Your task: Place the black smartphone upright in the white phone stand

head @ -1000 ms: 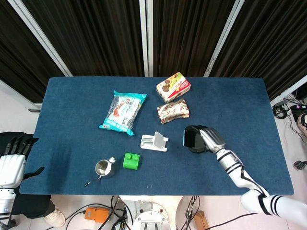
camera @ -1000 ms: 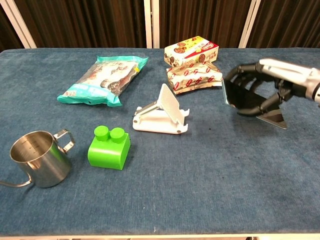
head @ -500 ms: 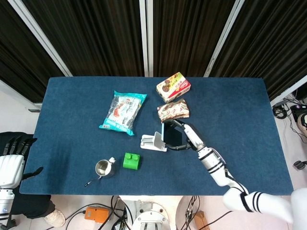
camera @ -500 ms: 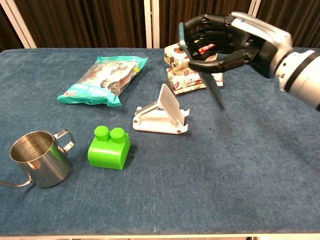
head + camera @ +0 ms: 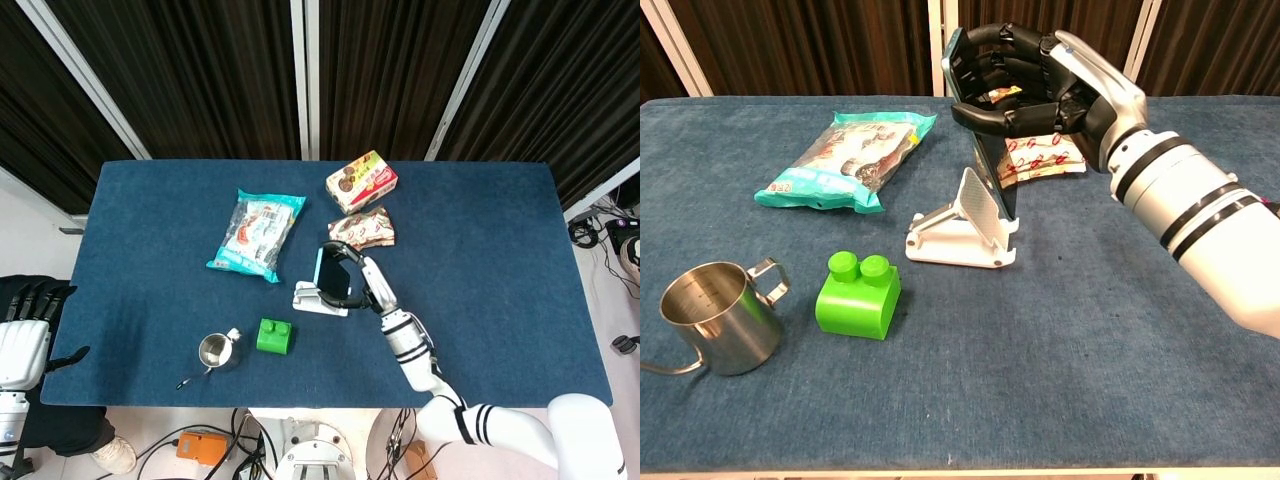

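My right hand grips the black smartphone upright, directly above the white phone stand. The phone's lower edge sits just over the stand's sloped backrest; whether it touches I cannot tell. The fingers wrap over the phone's upper part. My left hand hangs off the table's left edge, fingers apart and holding nothing.
A green block and a steel cup stand left of the stand. A snack bag lies at the back left. A snack box and a snack packet sit behind the right hand.
My right hand has carried the phone leftward from the table's right side until it hangs over the stand. The left hand stays where it was.
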